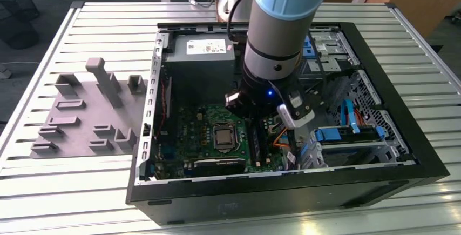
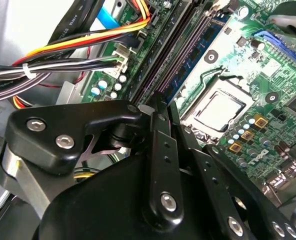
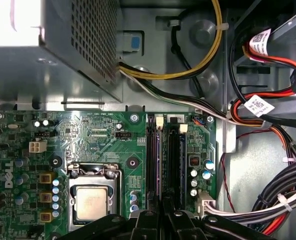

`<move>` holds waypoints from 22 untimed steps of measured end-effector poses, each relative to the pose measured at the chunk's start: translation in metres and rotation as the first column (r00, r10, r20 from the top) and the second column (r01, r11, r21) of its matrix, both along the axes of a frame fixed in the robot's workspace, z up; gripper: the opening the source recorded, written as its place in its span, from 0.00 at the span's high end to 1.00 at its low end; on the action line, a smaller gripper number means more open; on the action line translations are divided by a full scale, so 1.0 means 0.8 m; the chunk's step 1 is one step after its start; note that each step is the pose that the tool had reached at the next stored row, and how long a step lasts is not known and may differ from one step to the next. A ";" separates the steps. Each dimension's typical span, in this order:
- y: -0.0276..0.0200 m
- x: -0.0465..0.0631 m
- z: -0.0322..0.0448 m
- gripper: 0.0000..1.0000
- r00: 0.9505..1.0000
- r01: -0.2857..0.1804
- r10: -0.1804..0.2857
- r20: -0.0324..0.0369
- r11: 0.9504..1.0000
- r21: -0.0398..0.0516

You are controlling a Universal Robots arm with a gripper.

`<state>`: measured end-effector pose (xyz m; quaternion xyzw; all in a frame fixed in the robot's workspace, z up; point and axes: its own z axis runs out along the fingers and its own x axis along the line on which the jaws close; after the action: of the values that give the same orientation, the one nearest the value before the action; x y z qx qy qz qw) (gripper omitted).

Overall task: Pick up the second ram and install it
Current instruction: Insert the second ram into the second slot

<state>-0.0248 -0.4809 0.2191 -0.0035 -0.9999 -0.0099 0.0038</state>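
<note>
Clenched, the claw (image 2: pixel 160 102) hangs low inside the open computer case (image 1: pixel 403 154), its 2 fingers (image 2: pixel 164 150) drawn together with only a thin gap between the tips. Those tips sit directly over the near end of the long black memory slots (image 3: pixel 180 160) and seem to rest there.

Running straight away from the claw tips in the second wrist view is the second ram (image 2: pixel 190 60), a thin blue-green stick with dark chips. It stands on edge in the slot row, its long axis parallel to the slots and to the edge of the processor socket (image 2: pixel 215 107). Its near end reaches in between the tips. It is gripped, though the linkage hides the contact point, so I cannot tell for sure whether it is still seated.

Room is tight. Just to one side of the claw lies the socket. Just to the other, a bundle of coloured cables (image 2: pixel 78 45) plugs into a white connector (image 3: pixel 205 202) beside the slots. Beyond the far end of the slots in the first wrist view stand the grey power supply box (image 3: pixel 63 60) and more cables. The arm (image 1: pixel 277 40) drops in from above. Well outside the case, grey fixture blocks (image 1: pixel 86 116) sit on the slatted table (image 1: pixel 86 192).
</note>
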 end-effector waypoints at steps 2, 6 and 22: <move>-0.0003 0.000 -0.0007 0.86 1.000 0.000 0.000 0.000 1.000 0.000; -0.0003 0.000 -0.0011 0.86 1.000 0.000 0.000 0.000 1.000 0.000; -0.0002 0.000 -0.0066 0.86 1.000 0.003 -0.003 0.000 1.000 0.000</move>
<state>-0.0248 -0.4811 0.2138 -0.0052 -0.9999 -0.0098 0.0038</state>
